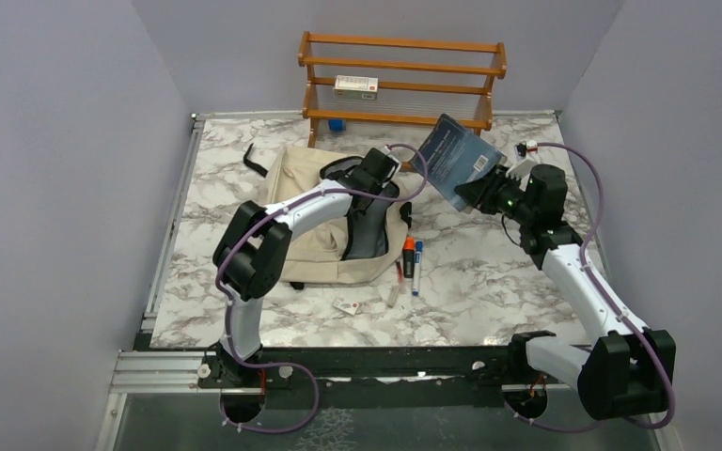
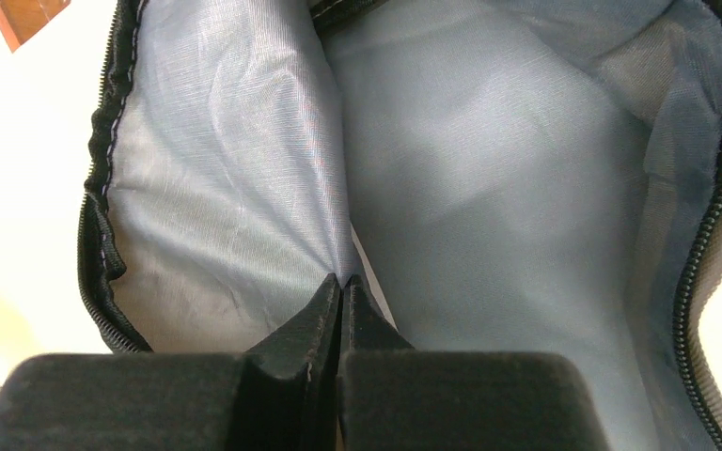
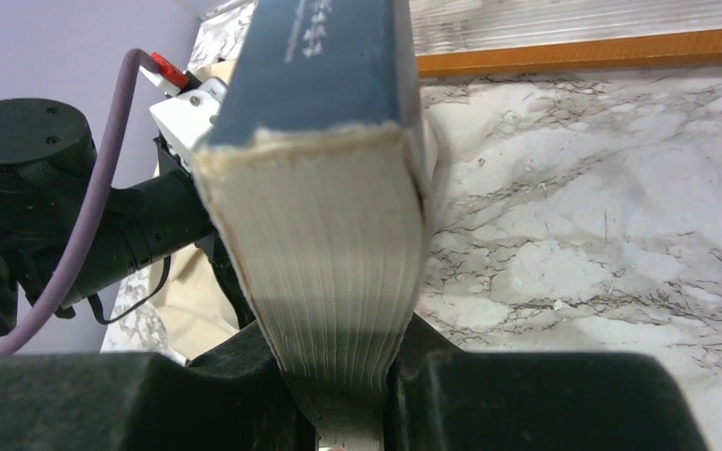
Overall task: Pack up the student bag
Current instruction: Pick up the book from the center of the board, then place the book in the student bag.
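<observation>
The student bag (image 1: 315,225) lies flat on the marble table (image 1: 489,282), with its dark-lined opening on its right side. The left gripper (image 1: 373,177) sits over that opening (fingertips hidden). The right gripper (image 1: 482,193) clamps a blue book (image 1: 453,158), tilted above the table. An orange-capped marker (image 1: 409,249) lies beside the bag.

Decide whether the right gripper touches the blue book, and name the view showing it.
Touching. The right wrist view shows the blue book wedged page-edge first inside the right gripper, both fingers pressed against it with no gap.
</observation>
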Controlling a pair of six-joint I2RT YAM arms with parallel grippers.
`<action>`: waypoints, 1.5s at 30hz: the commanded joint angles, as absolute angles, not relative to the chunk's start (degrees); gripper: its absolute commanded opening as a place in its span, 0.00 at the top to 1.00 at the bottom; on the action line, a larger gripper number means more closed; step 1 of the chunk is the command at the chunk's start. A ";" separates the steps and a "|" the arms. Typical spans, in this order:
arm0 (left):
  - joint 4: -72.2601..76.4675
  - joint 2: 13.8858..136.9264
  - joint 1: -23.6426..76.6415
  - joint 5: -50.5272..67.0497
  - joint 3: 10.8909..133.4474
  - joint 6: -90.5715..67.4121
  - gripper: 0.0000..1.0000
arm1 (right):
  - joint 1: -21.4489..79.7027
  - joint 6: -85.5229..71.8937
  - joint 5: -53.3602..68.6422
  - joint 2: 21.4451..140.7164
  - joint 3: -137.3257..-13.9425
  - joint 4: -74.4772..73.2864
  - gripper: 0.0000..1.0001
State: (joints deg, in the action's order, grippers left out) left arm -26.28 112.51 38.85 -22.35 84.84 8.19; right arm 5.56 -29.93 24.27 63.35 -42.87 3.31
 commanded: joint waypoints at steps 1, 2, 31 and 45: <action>-26.53 107.63 38.09 -22.79 88.25 7.74 1.00 | 5.60 -30.05 30.92 61.81 -44.21 10.21 1.00; -26.50 107.13 37.85 -22.58 88.40 7.69 1.00 | 5.62 -30.24 33.03 62.30 -44.27 10.88 1.00; -28.21 99.76 35.95 -12.89 90.18 7.12 1.00 | 14.90 -48.09 46.36 81.46 -49.44 13.39 0.99; -28.16 98.17 36.03 -5.85 89.48 6.42 1.00 | 21.28 -55.30 54.18 95.23 -56.54 26.72 0.99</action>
State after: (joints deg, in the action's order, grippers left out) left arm -30.26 101.38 35.68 -10.66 89.10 7.33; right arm 19.35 -52.97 48.12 92.03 -51.99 16.49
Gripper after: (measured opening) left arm 0.005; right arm 0.248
